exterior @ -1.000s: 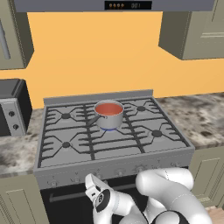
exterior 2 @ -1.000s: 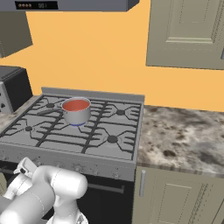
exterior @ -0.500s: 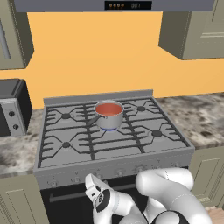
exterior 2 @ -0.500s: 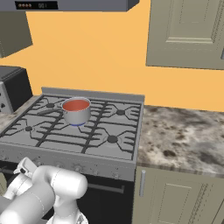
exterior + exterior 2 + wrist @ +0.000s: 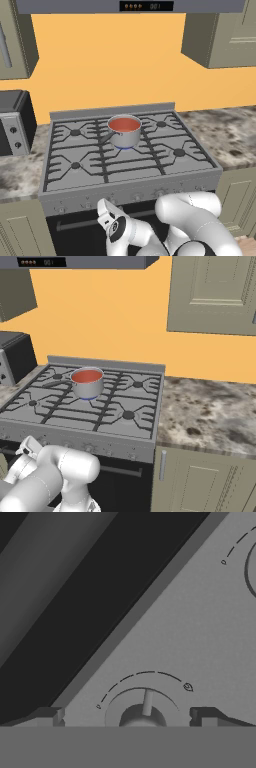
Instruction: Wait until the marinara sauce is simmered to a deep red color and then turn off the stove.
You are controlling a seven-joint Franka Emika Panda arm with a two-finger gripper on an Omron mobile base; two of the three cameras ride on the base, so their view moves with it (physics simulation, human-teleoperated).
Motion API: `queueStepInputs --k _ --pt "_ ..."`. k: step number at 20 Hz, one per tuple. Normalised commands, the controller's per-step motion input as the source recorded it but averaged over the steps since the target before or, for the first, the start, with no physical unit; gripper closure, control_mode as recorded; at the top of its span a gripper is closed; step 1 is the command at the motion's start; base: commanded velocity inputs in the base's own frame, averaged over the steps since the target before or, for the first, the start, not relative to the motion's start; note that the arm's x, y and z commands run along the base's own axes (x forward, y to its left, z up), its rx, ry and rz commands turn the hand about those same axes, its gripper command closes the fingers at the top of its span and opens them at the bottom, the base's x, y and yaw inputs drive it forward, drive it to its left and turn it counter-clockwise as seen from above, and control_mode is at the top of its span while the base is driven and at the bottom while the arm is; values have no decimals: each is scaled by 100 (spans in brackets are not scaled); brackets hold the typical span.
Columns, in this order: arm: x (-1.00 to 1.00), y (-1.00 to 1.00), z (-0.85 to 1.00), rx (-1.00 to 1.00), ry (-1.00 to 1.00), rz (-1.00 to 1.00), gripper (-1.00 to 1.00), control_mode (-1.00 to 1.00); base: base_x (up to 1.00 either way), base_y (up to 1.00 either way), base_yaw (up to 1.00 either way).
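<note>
End effector (image 5: pixel 127 717) poised at a stove (image 5: pixel 127 170) knob (image 5: pixel 142 714), released.
Fingertips flank the knob at 9 and 3 o'clock, ready while marinara sauce (image 5: pixel 123 124) simmers orange-red.

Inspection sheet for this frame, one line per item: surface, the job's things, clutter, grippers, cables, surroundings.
Surface: grey stove top with black grates; marbled counter on either side.
Job's things: steel saucepan on the centre burner, handle toward the left in the left base view; marinara sauce orange-red; a faint blue glow under the pan.
Clutter: nothing seen.
Grippers: gripper open, low at the stove's front panel, its fingertips either side of a knob, not visibly touching it.
Cables: nothing seen.
Surroundings: orange wall, beige cabinets, range hood, black-and-silver appliance on the counter beside the stove.
</note>
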Motion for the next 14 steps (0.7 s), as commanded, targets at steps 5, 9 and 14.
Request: queueStepInputs --k 5,9,14 --pt "0 0 0 0 0 0 -100 -100 0 0 0" --pt "0 0 0 0 0 0 -100 -100 0 0 0" --pt "0 0 0 0 0 0 -100 -100 0 0 0"
